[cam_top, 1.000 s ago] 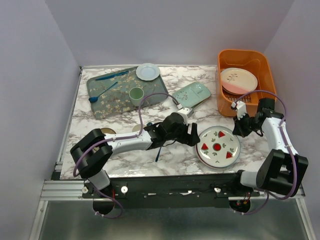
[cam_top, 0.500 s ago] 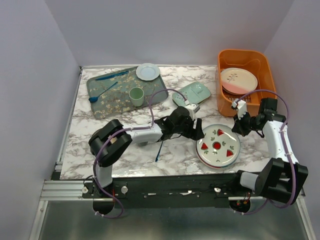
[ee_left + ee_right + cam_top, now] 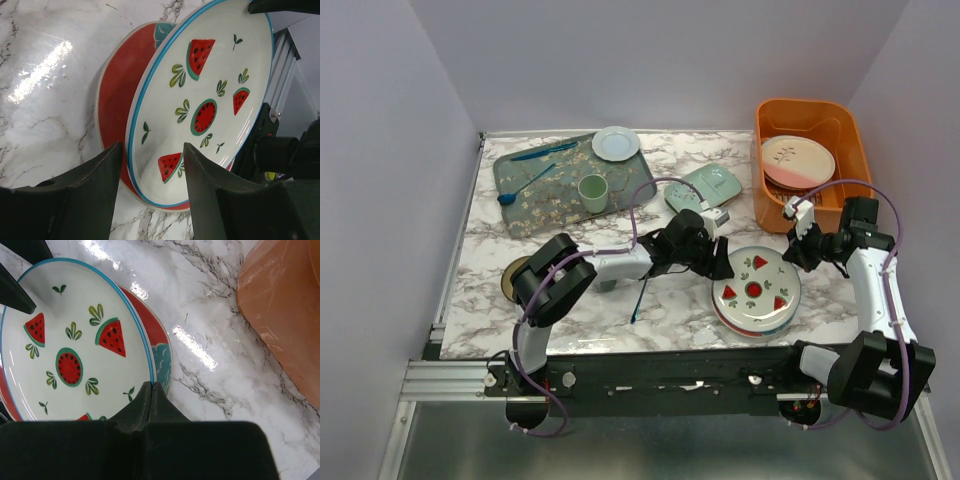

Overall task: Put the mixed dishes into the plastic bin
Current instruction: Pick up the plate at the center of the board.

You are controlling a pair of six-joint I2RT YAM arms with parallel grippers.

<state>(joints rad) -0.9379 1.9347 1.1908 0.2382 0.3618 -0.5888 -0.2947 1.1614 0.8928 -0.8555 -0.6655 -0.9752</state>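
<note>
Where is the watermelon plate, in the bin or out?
Out: the watermelon plate lies on a red plate, beside the orange bin.

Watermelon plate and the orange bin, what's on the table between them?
Nothing: the right wrist view shows bare marble table between the watermelon plate, stacked on a red plate, and the orange bin.

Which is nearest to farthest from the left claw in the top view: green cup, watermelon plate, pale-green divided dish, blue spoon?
From the left claw:
1. watermelon plate, right at the claw's tips, near edge of the table.
2. pale-green divided dish, behind the claw, mid-table.
3. green cup, on the floral tray, far left.
4. blue spoon, at the tray's left end.
</note>
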